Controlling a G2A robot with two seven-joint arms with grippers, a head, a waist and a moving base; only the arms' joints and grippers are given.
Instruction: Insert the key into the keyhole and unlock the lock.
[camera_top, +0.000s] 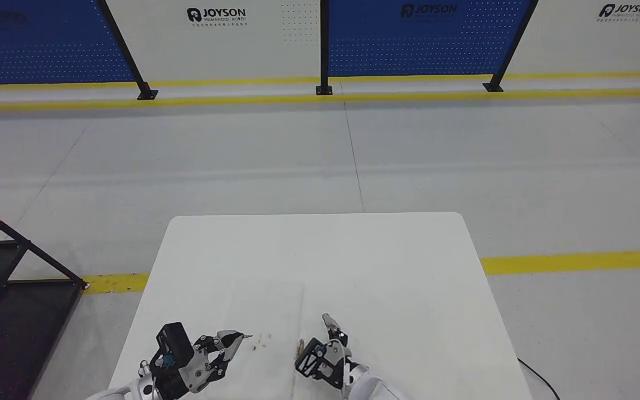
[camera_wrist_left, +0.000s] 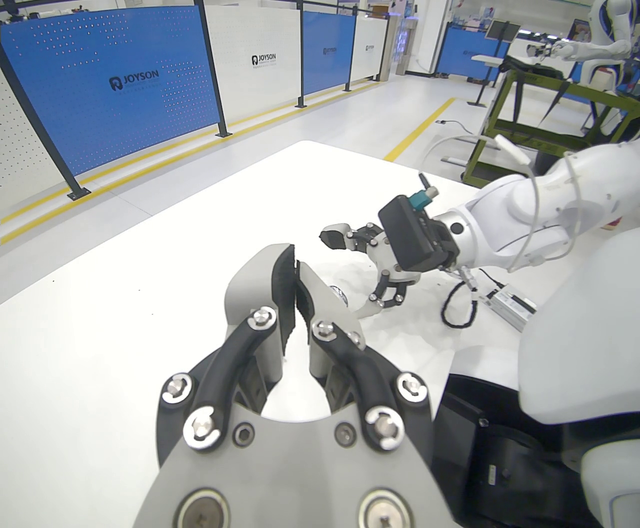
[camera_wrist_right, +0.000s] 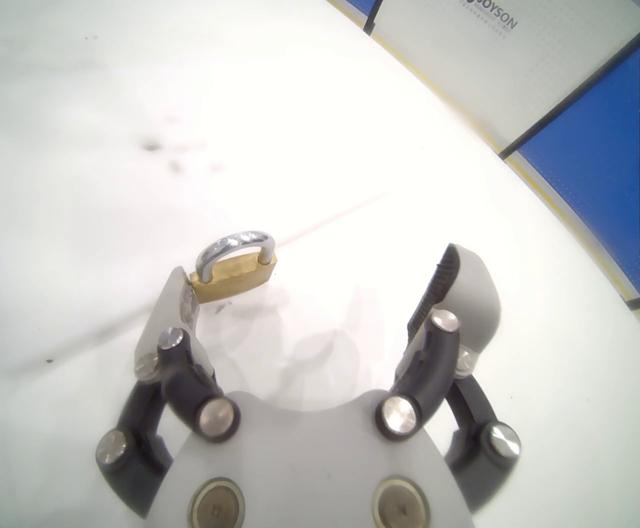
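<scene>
— Where do we find the padlock (camera_wrist_right: 235, 274)?

— Right at the tip of one finger (camera_wrist_right: 172, 305) of the right gripper (camera_wrist_right: 315, 272), touching it. It sits at that fingertip's end, not in the middle of the gap, and well apart from the other finger.

— So that gripper holds nothing?

— Its jaws are spread wide, with only the white table (camera_wrist_right: 350, 150) between them.

— How does the padlock look to us?

— It has a small, blocky, brass-coloured body with a silver shackle (camera_wrist_right: 235, 242) arching over it. As far as we can see, both shackle legs run down into the body. The shackle points away from the gripper's palm. We cannot make out the keyhole face.

— And from above?

— There the padlock (camera_top: 299, 347) is a small tan spot against the right gripper (camera_top: 315, 338), on the side facing the left gripper (camera_top: 232, 340). A few small dark bits (camera_top: 258, 340) lie between the two grippers, too small for us to name.

— And the left gripper?

— In its own wrist view the left gripper (camera_wrist_left: 295, 265) has its ribbed black pads pressed together. We cannot tell whether anything thin is pinched there. It sits near the right gripper (camera_wrist_left: 350, 272), not touching it.
</scene>
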